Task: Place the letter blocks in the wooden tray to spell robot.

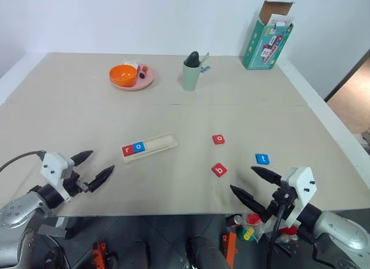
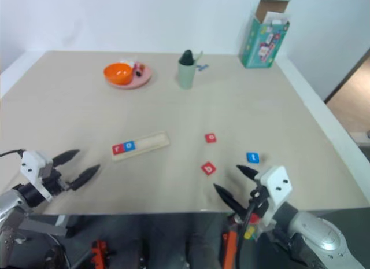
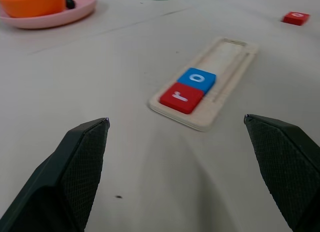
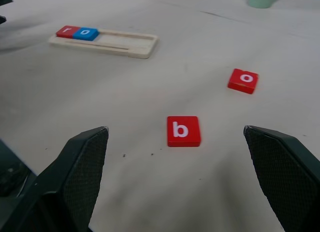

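Pale wood forms the tray (image 1: 151, 146), a long narrow strip with a shallow groove, laid flat on the beige table (image 1: 173, 118) left of centre. Two flat square tiles are seated at its left end: a red r (image 1: 128, 150) and a blue o (image 1: 139, 146), touching each other; the rest of the groove is bare. Three tiles are found loose on the table to the right, well apart from the tray: a red o (image 1: 218, 139), a red b (image 1: 219, 170) nearer, and a blue t (image 1: 262, 159) farthest right. The left gripper (image 1: 92, 167) is held at the near left edge, black tapered fingers spread wide, nothing between them. The right gripper (image 1: 254, 187) is likewise spread wide and empty, near the b. Far off, a round pink plate (image 1: 142, 81) bearing an orange bowl (image 1: 122, 75), a green cup (image 1: 191, 75) and an open teal carton (image 1: 266, 37) are noted.
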Motion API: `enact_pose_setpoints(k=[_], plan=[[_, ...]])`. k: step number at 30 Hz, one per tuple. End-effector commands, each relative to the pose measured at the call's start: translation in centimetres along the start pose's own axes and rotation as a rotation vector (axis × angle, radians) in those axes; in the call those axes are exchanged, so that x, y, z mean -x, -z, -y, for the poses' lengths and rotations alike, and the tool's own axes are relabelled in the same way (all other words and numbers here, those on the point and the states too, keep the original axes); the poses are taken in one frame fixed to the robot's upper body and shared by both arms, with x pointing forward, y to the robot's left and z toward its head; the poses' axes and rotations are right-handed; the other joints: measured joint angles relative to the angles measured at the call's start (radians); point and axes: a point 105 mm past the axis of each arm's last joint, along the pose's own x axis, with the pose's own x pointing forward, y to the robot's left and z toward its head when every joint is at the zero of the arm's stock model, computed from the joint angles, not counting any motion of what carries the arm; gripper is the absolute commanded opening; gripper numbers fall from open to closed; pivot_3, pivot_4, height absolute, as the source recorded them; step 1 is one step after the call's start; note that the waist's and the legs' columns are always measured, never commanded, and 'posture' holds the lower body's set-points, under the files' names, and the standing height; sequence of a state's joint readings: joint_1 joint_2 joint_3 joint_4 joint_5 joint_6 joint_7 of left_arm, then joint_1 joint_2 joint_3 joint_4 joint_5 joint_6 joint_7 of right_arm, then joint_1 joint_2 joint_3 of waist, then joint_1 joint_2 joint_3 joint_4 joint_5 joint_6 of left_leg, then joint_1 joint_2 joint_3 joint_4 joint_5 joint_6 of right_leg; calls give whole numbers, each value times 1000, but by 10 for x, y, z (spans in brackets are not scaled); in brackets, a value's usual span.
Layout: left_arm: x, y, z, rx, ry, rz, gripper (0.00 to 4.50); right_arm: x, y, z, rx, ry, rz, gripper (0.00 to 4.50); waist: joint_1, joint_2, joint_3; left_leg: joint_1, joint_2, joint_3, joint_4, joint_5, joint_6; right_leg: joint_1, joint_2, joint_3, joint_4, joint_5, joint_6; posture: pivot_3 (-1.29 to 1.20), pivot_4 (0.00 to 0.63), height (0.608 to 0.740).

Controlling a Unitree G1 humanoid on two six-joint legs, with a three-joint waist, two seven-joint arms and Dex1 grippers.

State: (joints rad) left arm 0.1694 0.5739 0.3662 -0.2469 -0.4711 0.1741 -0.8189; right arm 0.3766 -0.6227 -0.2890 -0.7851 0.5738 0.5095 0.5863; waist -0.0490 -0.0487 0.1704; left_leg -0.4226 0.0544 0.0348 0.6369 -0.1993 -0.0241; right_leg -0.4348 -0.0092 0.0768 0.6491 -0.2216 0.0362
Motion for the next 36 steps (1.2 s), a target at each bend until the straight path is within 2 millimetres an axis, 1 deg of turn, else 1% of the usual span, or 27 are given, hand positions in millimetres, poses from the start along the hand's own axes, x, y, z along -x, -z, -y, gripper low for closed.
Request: enact_pose_setpoints(k=[1,4,6,9,11,12,14,15,18,20,23,25,29,32,36], plan=[[3,-4,0,-36,30,16,4500,-1,-14,-7,42,-49,41,4472,1,0,0,0,0,0,0,0,0,0,0,0,0,0,0,0,150,740],[0,-3,-2,-51,55,10,4500,-11,-25,-6,37,-122,72,4472,0,0,0,0,0,0,0,0,0,0,0,0,0,0,0,0,150,740],[-4,-2,-1,-80,108,-13,4500,-28,-39,-4,45,-190,114,4472,-2,-1,0,0,1,0,1,0,0,0,2,0,0,1,-1,0,150,740],[-12,-1,-4,-130,172,-46,4500,-47,-50,-3,66,-285,139,4472,1,-1,0,1,2,0,1,0,1,0,4,0,0,2,-2,0,150,740],[-19,-5,-9,-145,200,-43,4500,-61,-57,-2,75,-362,145,4472,2,-1,0,1,3,0,1,1,1,0,5,0,0,3,-4,0,150,740],[-29,-13,-13,-160,231,-38,4500,-73,-61,-2,109,-431,149,4472,3,0,0,1,3,0,1,1,2,0,5,0,0,4,-4,0,150,740],[-46,-26,-18,-165,293,-43,4500,-89,-63,-1,168,-538,140,4472,5,0,0,0,4,0,2,3,4,0,6,-1,0,4,-4,0,150,740],[-51,-29,-19,-163,315,-48,4500,-94,-63,-1,191,-569,134,4472,5,-1,0,-2,4,0,1,4,5,-1,6,-1,0,4,-3,0,150,740],[-66,-35,-20,-182,383,-83,4500,-108,-60,2,242,-626,129,4472,5,0,0,-2,4,1,1,4,5,-1,6,-1,0,4,-1,0,150,740],[-76,-42,-18,-189,425,-102,4500,-118,-58,5,269,-650,127,4472,5,0,0,-3,4,1,0,2,5,-2,6,0,1,6,6,0,150,740],[-87,-49,-16,-177,470,-119,4500,-128,-57,8,298,-658,135,4472,5,0,0,-6,3,0,0,2,6,-5,7,0,4,8,3,0,150,740],[-93,-50,-13,-160,499,-135,4500,-132,-55,9,306,-662,136,4472,5,0,0,-8,4,-2,0,1,6,-7,8,0,5,7,3,0,150,740],[-104,-40,-9,-183,533,-203,4500,-137,-55,9,306,-643,158,4472,5,0,0,-7,4,-5,0,1,7,-7,9,-2,10,5,0,0,150,740],[-110,-39,-8,-188,542,-227,4500,-138,-55,6,302,-639,168,4472,5,0,0,-6,3,-7,2,2,5,-7,10,-3,16,1,2,0,150,740],[-119,-33,-7,-257,558,-260,4500,-139,-54,3,308,-631,176,4472,4,0,0,-3,4,-8,3,4,3,-6,11,-3,18,2,2,0,150,740]])
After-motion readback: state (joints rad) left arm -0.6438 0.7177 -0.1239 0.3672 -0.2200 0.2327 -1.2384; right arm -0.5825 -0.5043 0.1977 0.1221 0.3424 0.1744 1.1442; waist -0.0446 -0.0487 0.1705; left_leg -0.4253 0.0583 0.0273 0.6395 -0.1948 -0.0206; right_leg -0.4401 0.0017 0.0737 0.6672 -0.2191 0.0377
